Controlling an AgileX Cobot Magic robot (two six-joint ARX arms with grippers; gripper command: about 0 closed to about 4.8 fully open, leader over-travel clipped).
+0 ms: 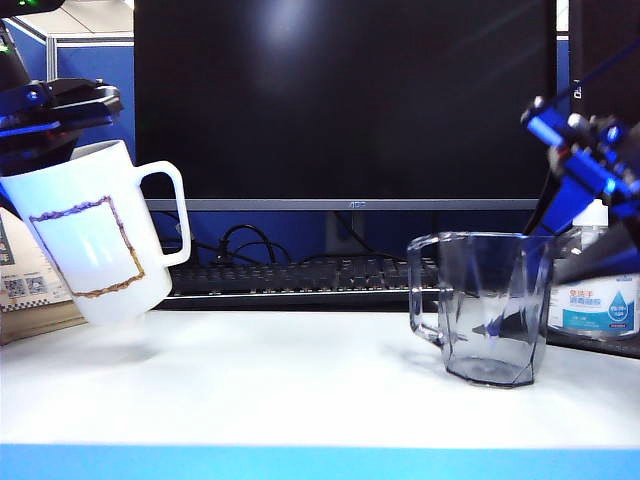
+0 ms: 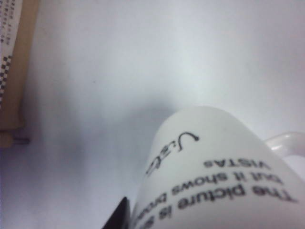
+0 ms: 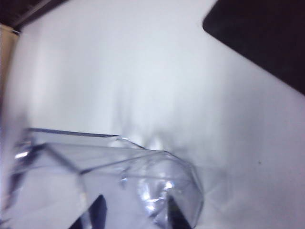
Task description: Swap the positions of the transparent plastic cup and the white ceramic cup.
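Observation:
The white ceramic cup (image 1: 95, 240) hangs tilted above the table at the left, its loop handle toward the middle. My left gripper (image 1: 62, 120) is shut on its rim. In the left wrist view the mug (image 2: 219, 176) fills the lower corner, with one dark fingertip (image 2: 119, 215) against its wall. The transparent plastic cup (image 1: 485, 305) stands upright on the white table at the right. My right gripper (image 1: 570, 255) is at its right rim. In the blurred right wrist view the right gripper (image 3: 136, 214) is open, its dark fingers standing apart around the cup (image 3: 119, 176).
A black monitor (image 1: 345, 100) and a keyboard (image 1: 290, 275) stand behind the cups. A pump bottle with a blue label (image 1: 600, 300) is just behind the clear cup. A desk calendar (image 1: 30, 290) sits at the far left. The table's blue front edge (image 1: 320, 462) runs across.

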